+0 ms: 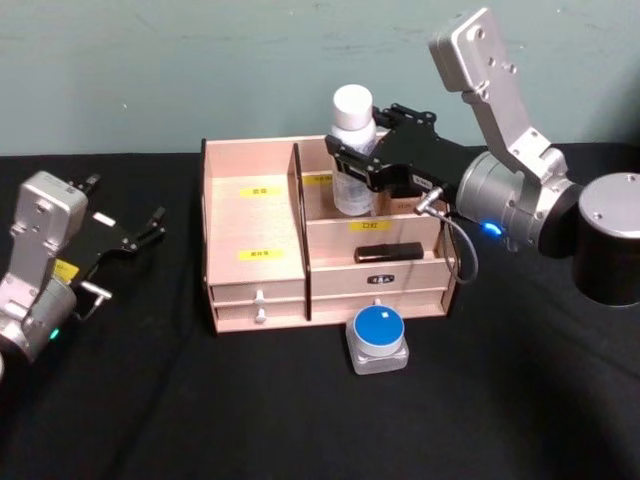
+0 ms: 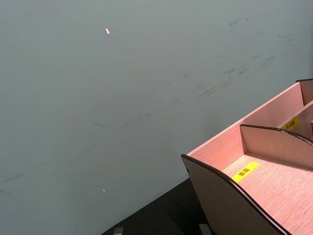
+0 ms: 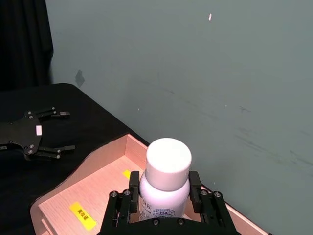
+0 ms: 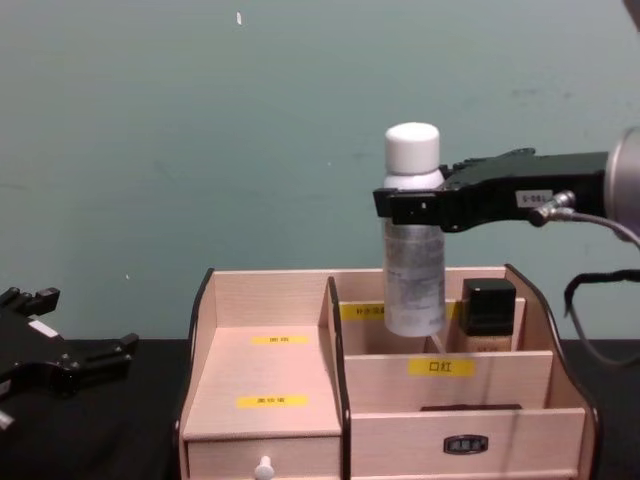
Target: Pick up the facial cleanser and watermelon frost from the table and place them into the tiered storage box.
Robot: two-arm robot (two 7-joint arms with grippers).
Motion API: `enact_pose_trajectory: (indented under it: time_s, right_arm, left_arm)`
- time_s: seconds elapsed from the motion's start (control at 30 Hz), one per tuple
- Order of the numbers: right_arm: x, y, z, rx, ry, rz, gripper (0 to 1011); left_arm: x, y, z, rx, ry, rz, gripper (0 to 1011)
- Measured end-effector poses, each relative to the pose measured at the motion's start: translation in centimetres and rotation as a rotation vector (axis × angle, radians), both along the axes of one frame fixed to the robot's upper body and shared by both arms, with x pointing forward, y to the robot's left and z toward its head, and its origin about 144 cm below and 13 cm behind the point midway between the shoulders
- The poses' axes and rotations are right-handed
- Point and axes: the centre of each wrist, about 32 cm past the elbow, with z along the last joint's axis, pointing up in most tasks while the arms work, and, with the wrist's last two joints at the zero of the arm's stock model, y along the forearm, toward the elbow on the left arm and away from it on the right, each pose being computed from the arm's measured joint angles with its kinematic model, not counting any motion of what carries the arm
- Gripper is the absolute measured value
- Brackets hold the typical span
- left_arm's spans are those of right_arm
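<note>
Placement of the first item, caught mid-step. At the middle of the table stands the tiered storage box (image 1: 225,215), its stepped compartments facing the robot and two small drawers along its base. From the right, the right gripper (image 1: 352,168) reaches over the box's rear right compartment, its fingers clamped on the upper body of the facial cleanser (image 1: 352,108). This bottle hangs upright with its lower part down between the compartment walls, just beside a black-capped beige bottle (image 4: 488,318). Its base does not yet rest on the compartment floor. Well apart from the box on its left, the left gripper (image 1: 125,203) sits parked, its fingers spread and holding nothing. Smallest, the watermelon frost (image 1: 378,340) stands on the table just in front of the box's right-hand drawers, untouched.

Progress, as a judgement: the first of two placements is nearly complete, and only the final lowering and release of the cleanser are left. The whole pick and placement of the jar is not yet begun.

Surface and room: a black cloth (image 1: 300,430) covers the table. A plain grey-green wall (image 1: 150,70), lightly scuffed, rises close behind it, and a dark curtain (image 3: 24,44) hangs at one side.
</note>
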Motion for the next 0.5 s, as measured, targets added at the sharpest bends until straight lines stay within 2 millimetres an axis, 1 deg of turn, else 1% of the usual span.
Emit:
enact_pose_trajectory:
  time_s: [0.5]
  right_arm:
    - [1.2, 0.9, -0.6, -0.010, -0.002, 0.000, 617]
  left_arm:
    - [0.0, 0.0, 0.0, 0.000, 0.000, 0.000, 1001]
